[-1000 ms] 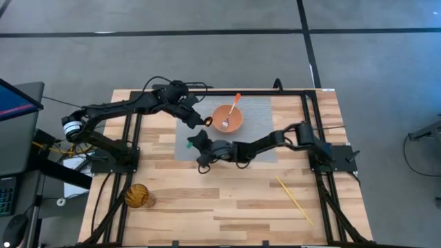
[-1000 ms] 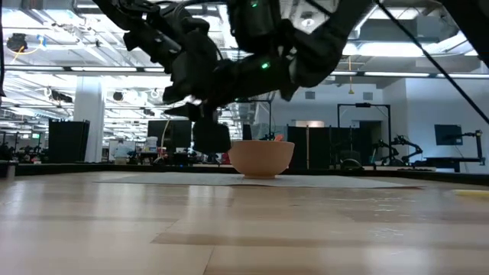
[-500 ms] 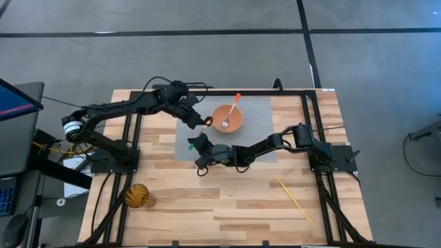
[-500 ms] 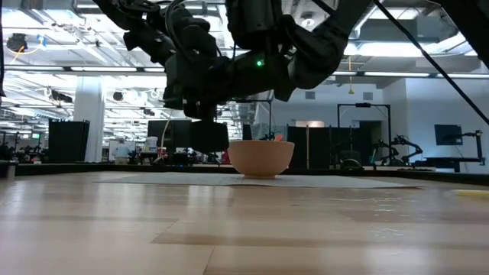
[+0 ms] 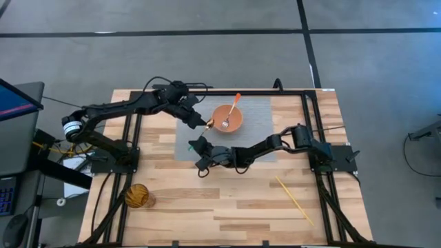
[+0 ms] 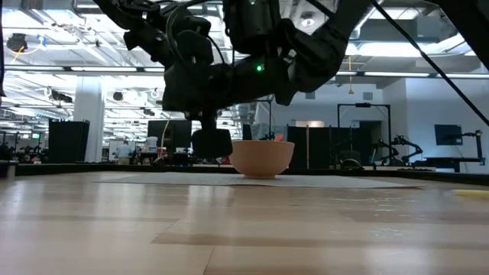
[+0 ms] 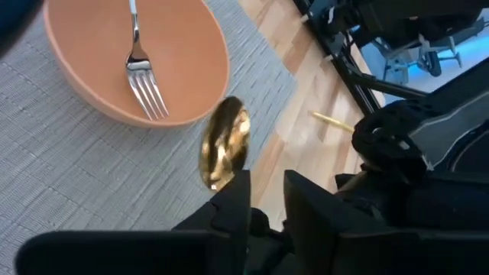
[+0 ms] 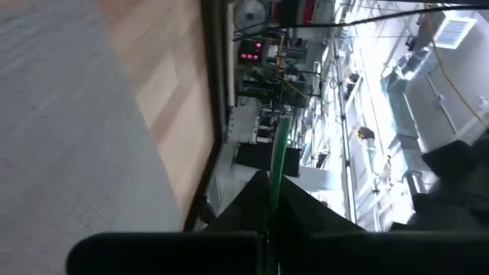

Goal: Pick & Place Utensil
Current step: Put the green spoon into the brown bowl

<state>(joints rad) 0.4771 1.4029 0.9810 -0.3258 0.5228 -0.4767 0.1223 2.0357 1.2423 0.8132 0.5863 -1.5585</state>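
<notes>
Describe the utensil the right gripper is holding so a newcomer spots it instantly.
On the grey mat, find the orange bowl holding a fork. Just outside its rim, the right gripper holds a spoon. Unlike the silver fork, it is shiny gold with a rounded head.

Left arm reaches inward, left end effector (image 5: pixel 202 122) fingers apart. Right arm stretches across toward the left side, right end effector (image 5: pixel 196 146) clamped, wrist low.
</notes>
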